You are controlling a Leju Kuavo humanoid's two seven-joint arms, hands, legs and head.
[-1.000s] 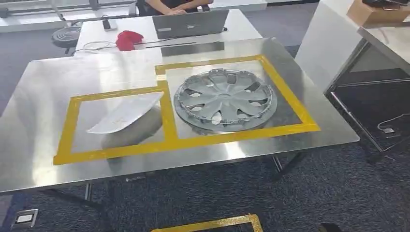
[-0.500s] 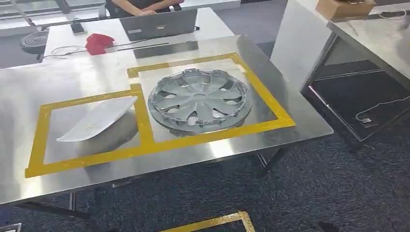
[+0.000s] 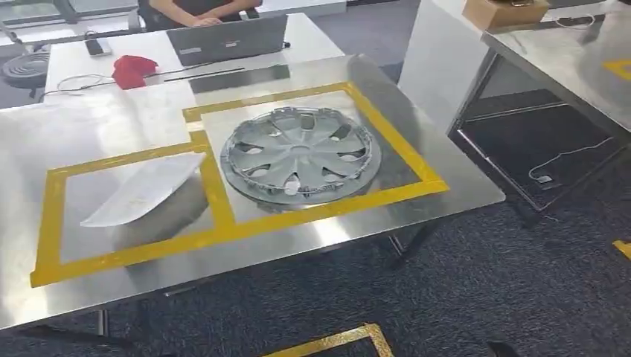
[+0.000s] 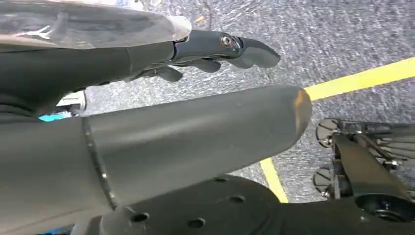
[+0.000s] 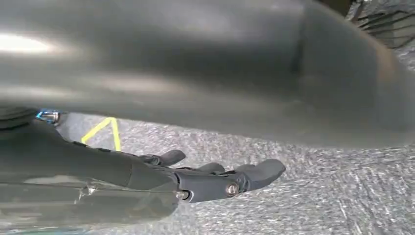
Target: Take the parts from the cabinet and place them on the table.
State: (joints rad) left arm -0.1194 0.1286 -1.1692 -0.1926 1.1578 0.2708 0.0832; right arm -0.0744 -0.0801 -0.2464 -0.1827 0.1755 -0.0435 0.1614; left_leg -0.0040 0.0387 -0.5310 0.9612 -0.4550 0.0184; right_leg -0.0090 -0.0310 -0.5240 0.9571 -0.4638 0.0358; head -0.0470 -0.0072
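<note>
A: Where the yellow tape [image 3: 220, 210] marks two frames on the steel table [image 3: 97, 119], what lies in each?

B: In the right frame, a grey hubcap [image 3: 300, 155], flat, face down, close to the tape on its near side. In the left frame, a pale curved panel [image 3: 143, 190], one end propped above the steel, its reflection showing beneath it.

A: And the hands?

B: The left hand [image 4: 215, 49] hangs over grey carpet [image 4: 342, 34], fingers stretched out and slightly apart, nothing between them. The right hand [image 5: 220, 178] is the same: fingers extended over the carpet, holding nothing. Yellow floor tape [image 4: 362, 78] runs below the left one.

A: Anything else that holds something?

B: A cardboard box [image 3: 500, 12] sits on a second steel table [image 3: 573, 67] to the right; I cannot tell its contents. Behind the main table, a white desk [image 3: 74, 59] carries a laptop [image 3: 227, 39], a red cloth [image 3: 134, 69] and a cable. A person [image 3: 195, 9] sits at its far side.
</note>
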